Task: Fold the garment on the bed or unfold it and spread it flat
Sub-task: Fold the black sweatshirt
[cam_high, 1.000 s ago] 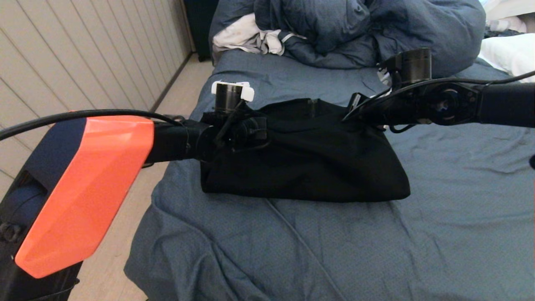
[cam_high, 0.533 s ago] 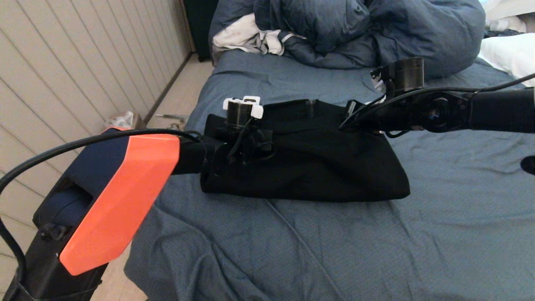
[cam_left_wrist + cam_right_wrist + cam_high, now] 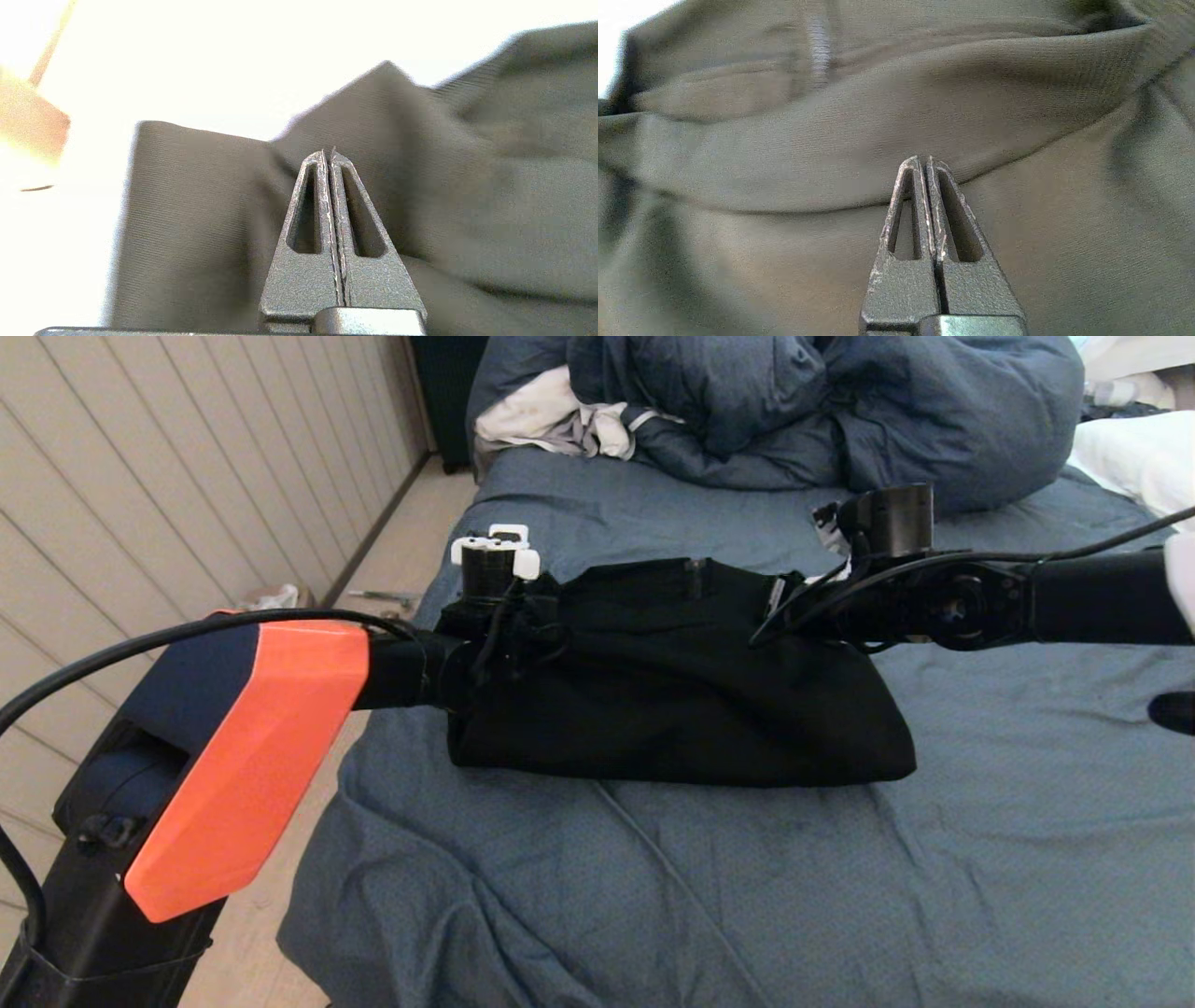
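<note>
Hovering closed and empty over the folded garment on the bed, the left pincer is swinging back leftward while the right pincer is drifting nearer, suggesting folding is nearly complete.

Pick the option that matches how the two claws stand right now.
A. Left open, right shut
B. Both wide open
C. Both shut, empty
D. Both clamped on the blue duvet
C: each wrist view shows the left claw and right claw with fingers pressed together, no fabric between them, over the black garment.
</note>
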Robot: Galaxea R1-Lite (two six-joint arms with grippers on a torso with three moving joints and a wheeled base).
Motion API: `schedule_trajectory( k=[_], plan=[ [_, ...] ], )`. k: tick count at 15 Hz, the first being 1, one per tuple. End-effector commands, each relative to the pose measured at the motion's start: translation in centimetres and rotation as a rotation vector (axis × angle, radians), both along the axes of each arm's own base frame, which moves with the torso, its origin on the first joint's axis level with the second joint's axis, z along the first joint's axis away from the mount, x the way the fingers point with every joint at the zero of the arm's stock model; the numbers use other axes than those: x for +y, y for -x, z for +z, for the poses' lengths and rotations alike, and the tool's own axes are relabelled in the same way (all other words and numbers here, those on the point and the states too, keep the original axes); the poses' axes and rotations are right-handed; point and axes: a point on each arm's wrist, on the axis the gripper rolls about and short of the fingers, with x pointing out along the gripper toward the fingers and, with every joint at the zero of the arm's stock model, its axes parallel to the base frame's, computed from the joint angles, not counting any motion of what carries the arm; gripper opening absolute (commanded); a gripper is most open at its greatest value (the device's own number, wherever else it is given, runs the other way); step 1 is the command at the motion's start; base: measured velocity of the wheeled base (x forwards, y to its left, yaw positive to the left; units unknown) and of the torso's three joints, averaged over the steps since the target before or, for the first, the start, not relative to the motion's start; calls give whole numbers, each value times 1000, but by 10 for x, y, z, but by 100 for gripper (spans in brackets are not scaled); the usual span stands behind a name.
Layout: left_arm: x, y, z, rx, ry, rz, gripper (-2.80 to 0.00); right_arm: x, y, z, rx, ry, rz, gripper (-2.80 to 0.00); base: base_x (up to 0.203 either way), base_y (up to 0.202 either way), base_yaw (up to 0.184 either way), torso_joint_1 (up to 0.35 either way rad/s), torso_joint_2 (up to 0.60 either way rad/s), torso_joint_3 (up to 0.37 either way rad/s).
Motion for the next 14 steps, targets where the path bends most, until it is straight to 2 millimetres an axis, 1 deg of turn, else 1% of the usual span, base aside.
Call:
schedule_trajectory(
  k=[1,3,4,5,6,8,9,10,11,12,13,14],
  plan=[
    [12,-5,3,-6,4,25,-280,-1,-6,-6,11,4,-5,-280,0,0,0,0,0,0],
    [14,-7,2,-6,3,34,-280,-3,-10,-12,22,10,-8,-280,0,0,0,0,0,0],
    [15,-6,6,-13,8,46,-280,-3,-9,-10,16,12,-6,-280,0,0,0,0,0,0],
    [18,-1,18,-33,19,71,-280,-3,-5,-3,0,8,-6,-280,0,0,0,0,0,0],
    [22,5,33,-56,36,102,-280,-5,3,10,-26,0,-5,-280,0,0,0,0,0,0],
    [27,24,67,-97,92,166,-280,-9,24,37,-80,-19,-8,-280,0,0,0,0,0,0],
    [27,35,76,-79,121,204,-280,-12,37,51,-109,-32,-11,-280,0,0,0,0,0,0],
    [26,47,79,-30,135,218,-280,-15,50,64,-134,-50,-15,-280,0,0,0,0,0,0],
    [21,62,77,48,137,207,-280,-16,63,71,-139,-68,-15,-280,0,0,0,0,0,0],
    [7,79,70,126,140,162,-280,-14,72,67,-110,-73,-6,-280,0,0,0,0,0,0],
    [-6,97,60,202,139,104,-280,-3,76,58,-75,-72,27,-280,0,0,0,0,0,0],
    [-15,111,50,266,135,53,-280,13,81,49,-41,-69,76,-280,0,0,0,0,0,0]
  ],
)
